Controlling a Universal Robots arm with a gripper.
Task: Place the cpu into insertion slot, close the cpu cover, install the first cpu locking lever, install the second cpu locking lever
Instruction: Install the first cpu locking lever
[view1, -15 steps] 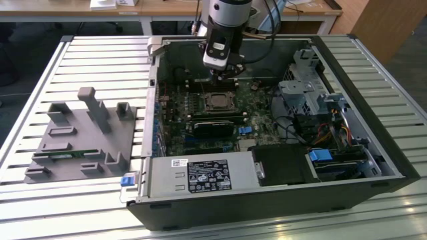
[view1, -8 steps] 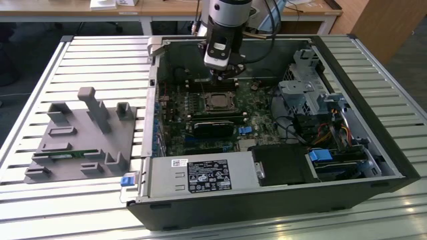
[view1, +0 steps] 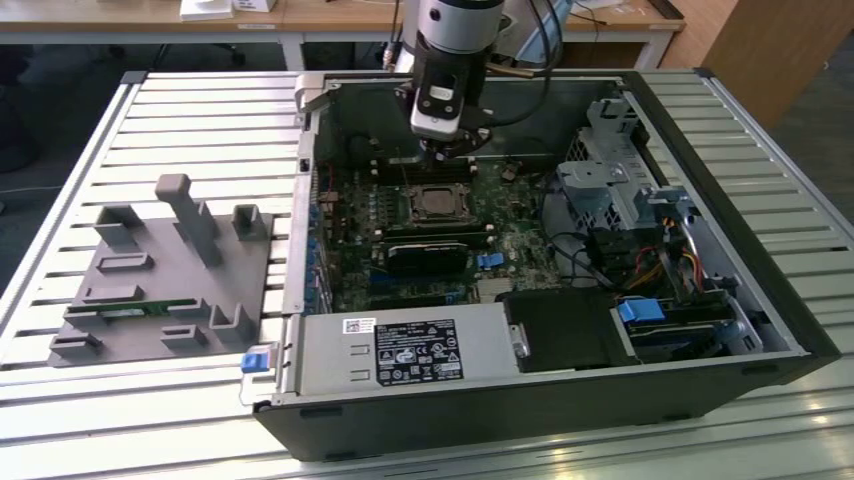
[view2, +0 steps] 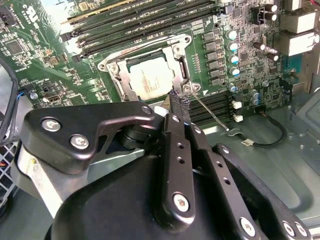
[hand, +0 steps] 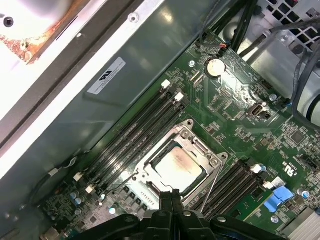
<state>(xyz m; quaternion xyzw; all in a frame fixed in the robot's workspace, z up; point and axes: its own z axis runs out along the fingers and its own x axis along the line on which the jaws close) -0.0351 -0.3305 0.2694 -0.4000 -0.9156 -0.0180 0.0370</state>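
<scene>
Gripper (view2: 178, 102): fingers pressed together, holding nothing, tips just beside a thin locking lever (view2: 210, 112) that appears unlatched. The cpu (view2: 150, 77) sits in the insertion slot (view2: 128, 75), with the cpu cover (view2: 176, 49) down over it. Judgement: first-lever step in hand; it calls for a steady downward press, then hooking.

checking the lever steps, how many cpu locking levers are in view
2, both in the first wrist view: one lever sticks out from the cpu cover on one side, the other lever on the opposite side, beside the fingers. None seems hidden.
</scene>
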